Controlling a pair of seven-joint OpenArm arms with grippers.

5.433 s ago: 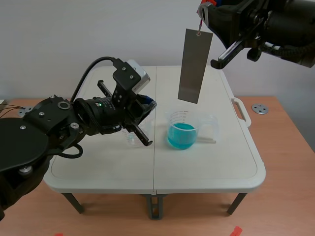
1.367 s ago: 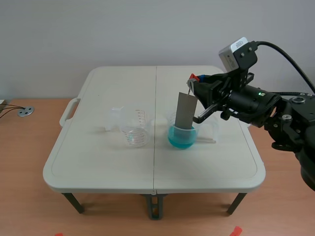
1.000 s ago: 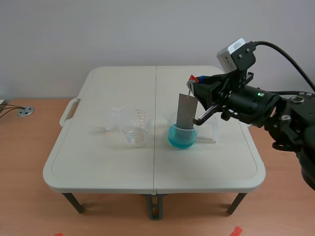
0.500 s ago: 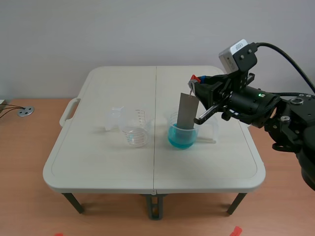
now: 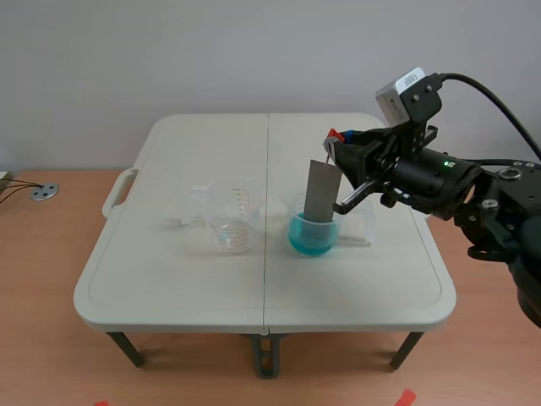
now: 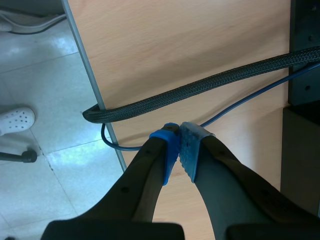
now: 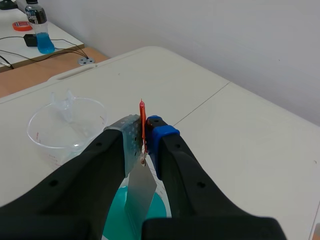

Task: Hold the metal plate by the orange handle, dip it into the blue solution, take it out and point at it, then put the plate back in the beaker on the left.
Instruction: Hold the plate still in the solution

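My right gripper [image 5: 336,141] [image 7: 144,136] is shut on the thin orange handle [image 7: 142,120] of the grey metal plate [image 5: 319,193] [image 7: 141,192]. The plate hangs tilted with its lower end inside the beaker of blue solution [image 5: 313,227] [image 7: 114,218] right of the table's middle. An empty clear beaker [image 5: 232,222] [image 7: 64,127] stands to the left of it. My left gripper [image 6: 179,150] is out of the scene view; its blue pads meet with nothing between them, over a wooden surface with cables.
The white folding table [image 5: 169,279] has a centre seam and side handles. A thick black cable [image 6: 200,90] and a blue wire [image 6: 240,102] cross ahead of my left gripper. A bottle of blue liquid [image 7: 39,27] stands on a far desk.
Since 5.4 s ago the left arm has left the scene and the right gripper has lowered the plate into the blue beaker. Over the last second the plate barely moves.
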